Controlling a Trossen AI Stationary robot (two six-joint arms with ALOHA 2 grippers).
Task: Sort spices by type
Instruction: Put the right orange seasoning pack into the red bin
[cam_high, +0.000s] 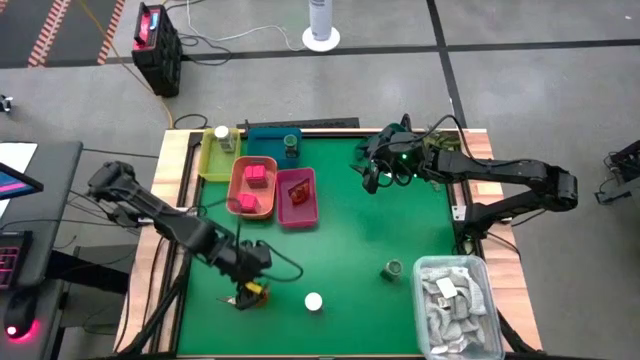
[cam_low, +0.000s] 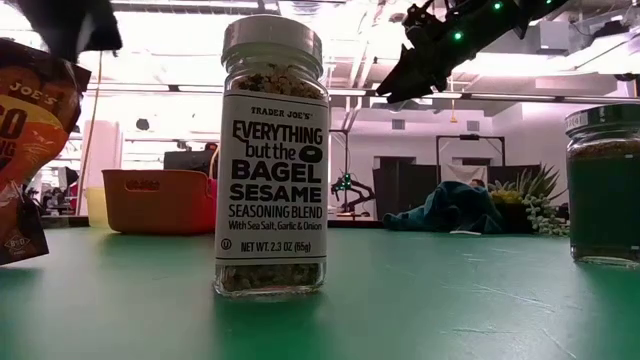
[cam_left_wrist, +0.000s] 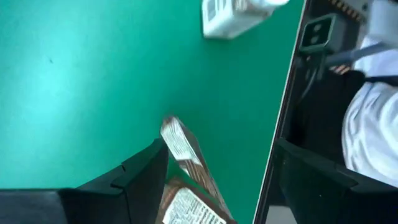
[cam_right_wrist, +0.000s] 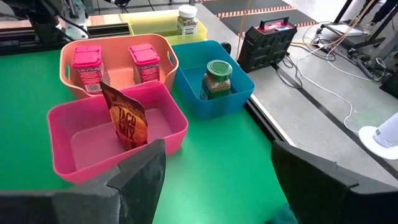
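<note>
A reddish-brown sachet (cam_high: 256, 291) stands tilted on the green table near its front left, its bottom on the table (cam_low: 30, 140). My left gripper (cam_high: 246, 293) is open, slanting down, a finger on each side of the sachet's top (cam_left_wrist: 183, 155). A white-topped jar (cam_high: 313, 301) stands upright just right of it (cam_low: 271, 150). A green-topped jar (cam_high: 391, 269) stands farther right (cam_low: 603, 185). My right gripper (cam_high: 372, 178) hangs open above the table's far middle, holding nothing (cam_right_wrist: 217, 149). My left gripper stands about the sachet's top edge (cam_left_wrist: 177, 140) from above at a slant. The sachet lies close beside one finger (cam_left_wrist: 146, 177) and far from the other. Whether that finger touches it, I cannot tell.
At the far left stand four bins: yellow (cam_high: 208, 160) with a white-topped jar, blue (cam_right_wrist: 239, 93) with a green-topped jar, orange (cam_right_wrist: 65, 62) with two pink-lidded jars, pink (cam_right_wrist: 177, 134) with a sachet. A clear tub of grey-white cloths (cam_high: 455, 305) fills the near right corner.
</note>
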